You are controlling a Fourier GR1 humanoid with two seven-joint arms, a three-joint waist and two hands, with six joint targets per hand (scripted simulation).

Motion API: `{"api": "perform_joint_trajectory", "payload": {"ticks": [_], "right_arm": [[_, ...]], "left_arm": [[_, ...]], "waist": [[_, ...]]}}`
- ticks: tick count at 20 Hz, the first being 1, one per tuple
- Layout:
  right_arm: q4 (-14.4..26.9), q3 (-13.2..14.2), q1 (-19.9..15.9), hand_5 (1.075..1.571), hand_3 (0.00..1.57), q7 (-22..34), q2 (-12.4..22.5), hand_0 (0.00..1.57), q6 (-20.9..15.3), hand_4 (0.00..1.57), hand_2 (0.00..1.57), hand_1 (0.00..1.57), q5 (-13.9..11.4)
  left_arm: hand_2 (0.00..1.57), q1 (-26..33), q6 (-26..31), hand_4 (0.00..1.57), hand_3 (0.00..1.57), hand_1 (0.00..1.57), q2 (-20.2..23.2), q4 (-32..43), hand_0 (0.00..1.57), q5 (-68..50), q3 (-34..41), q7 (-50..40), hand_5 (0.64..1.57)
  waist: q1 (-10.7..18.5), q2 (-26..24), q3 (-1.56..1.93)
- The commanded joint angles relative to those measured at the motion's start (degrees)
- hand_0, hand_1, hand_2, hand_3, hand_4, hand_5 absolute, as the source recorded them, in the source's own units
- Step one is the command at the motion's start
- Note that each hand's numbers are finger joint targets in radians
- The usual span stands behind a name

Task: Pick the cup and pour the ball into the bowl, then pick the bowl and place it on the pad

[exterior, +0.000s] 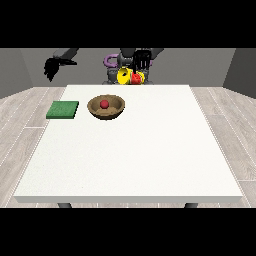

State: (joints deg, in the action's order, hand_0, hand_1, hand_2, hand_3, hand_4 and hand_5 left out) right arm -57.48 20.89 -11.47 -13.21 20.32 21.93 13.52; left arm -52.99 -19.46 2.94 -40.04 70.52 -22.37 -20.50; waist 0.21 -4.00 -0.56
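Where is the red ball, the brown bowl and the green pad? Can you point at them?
red ball (104, 104), front view, on the ball's middle, inside the bowl.
brown bowl (118, 110), front view, on its right outer wall.
green pad (63, 110), front view, on the middle of its top.

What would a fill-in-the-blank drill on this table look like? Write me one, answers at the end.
1. The red ball lies inside the wooden ____.
2. The pad beside the bowl is ____ in colour.
3. The hand at the view's right holds a ____ cup above the table's far edge.
4. The pad lies on the white ____.

Missing words: bowl; green; yellow; table
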Motion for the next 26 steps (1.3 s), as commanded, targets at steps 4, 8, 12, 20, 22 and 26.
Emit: {"api": "perform_joint_trajectory", "payload": {"ticks": [4, 8, 12, 20, 22, 26], "right_arm": [[-2.13, -1.39, -2.94, 1.567, 0.00, -0.56, -4.41, 0.00, -2.75, 0.35, 0.00, 0.00, 0.17], [-3.64, -3.55, -6.50, 1.570, 0.00, 0.27, -7.52, 0.00, -7.60, 0.29, 0.00, 0.00, -2.14], [-4.26, -4.07, -6.95, 1.571, 0.00, 0.56, -11.31, 0.00, -14.53, 0.21, 0.00, 0.00, -4.13], [3.73, -3.80, -10.92, 1.569, 0.00, -2.40, -13.74, 0.00, -20.03, 0.31, 0.00, 0.00, -4.55], [7.36, -2.81, -11.76, 1.567, 0.00, -6.94, -14.76, 0.00, -22.04, 0.29, 0.00, 0.00, -4.87], [12.80, -0.86, -14.18, 1.566, 0.00, -13.21, -12.81, 0.00, -20.36, 0.24, 0.00, 0.00, -3.52]], "left_arm": [[0.00, 11.84, -10.97, 0.42, 0.00, 0.00, -2.87, -11.83, 0.00, -30.80, 15.74, 5.78, 1.561], [0.00, 17.08, -8.46, 0.00, 0.00, 0.00, -2.92, -19.45, 0.00, -48.31, 16.18, 17.00, 1.556], [0.00, 21.69, -0.91, 0.00, 0.00, 0.00, -2.93, -23.95, 0.00, -59.83, 17.04, 28.39, 1.565], [0.00, 29.66, 9.45, 0.00, 0.00, 0.00, -0.58, -25.73, 0.00, -63.42, 18.92, 35.98, 1.564], [0.00, 27.34, 12.84, 0.00, 0.00, 0.00, 2.00, -27.75, 0.00, -64.23, 19.57, 34.28, 1.564], [0.00, 27.30, 14.41, 0.00, 0.00, 0.00, 4.04, -30.35, 0.00, -64.91, 21.09, 36.76, 1.564]], "waist": [[-0.51, 7.29, -0.94], [1.47, 10.25, -0.46], [4.32, 12.01, 0.23], [6.70, 10.93, 0.57], [7.89, 12.79, 0.58], [8.95, 16.49, 0.60]]}}
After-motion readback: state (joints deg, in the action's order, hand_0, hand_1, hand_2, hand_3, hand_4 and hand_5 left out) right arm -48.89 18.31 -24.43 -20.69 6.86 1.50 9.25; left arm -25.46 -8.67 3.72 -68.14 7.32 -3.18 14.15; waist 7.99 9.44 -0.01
